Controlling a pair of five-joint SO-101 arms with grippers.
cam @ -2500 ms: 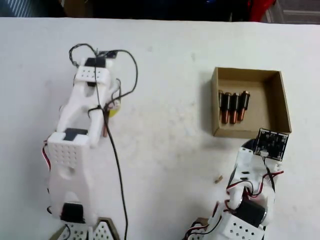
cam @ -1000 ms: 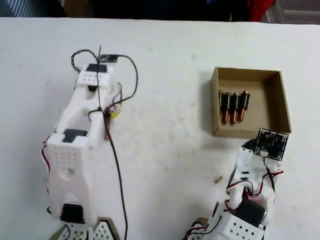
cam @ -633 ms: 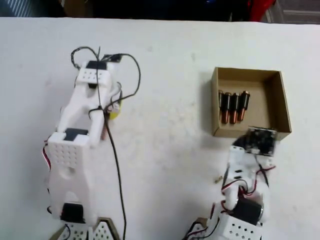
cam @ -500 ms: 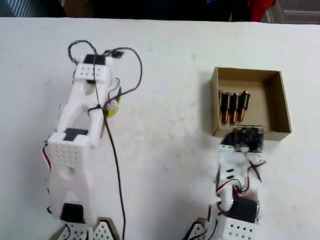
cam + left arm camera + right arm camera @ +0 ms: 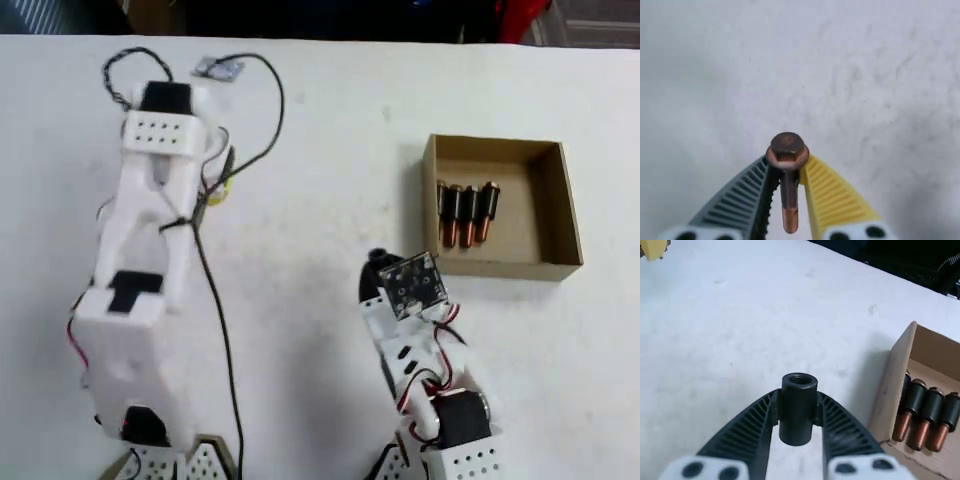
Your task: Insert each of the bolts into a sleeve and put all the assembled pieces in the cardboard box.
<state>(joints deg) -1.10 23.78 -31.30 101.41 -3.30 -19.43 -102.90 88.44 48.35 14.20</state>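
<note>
My left gripper is shut on a copper bolt, head up between the grey and yellow fingers, above bare white table. In the high view it sits at the far left. A black sleeve stands upright, bore up, in my shut right gripper. From above, that gripper is at mid-table, just left of the cardboard box's near corner. Several assembled pieces lie side by side in the box, also seen in the right wrist view.
The box stands at the right of the white table. A black cable loops from the left arm to a small board near the far edge. The left gripper's yellow finger shows far off in the right wrist view.
The right arm swung left from the box's near wall to mid-table. The left arm stretched farther toward the table's far edge, its cable and small board shifting with it.
</note>
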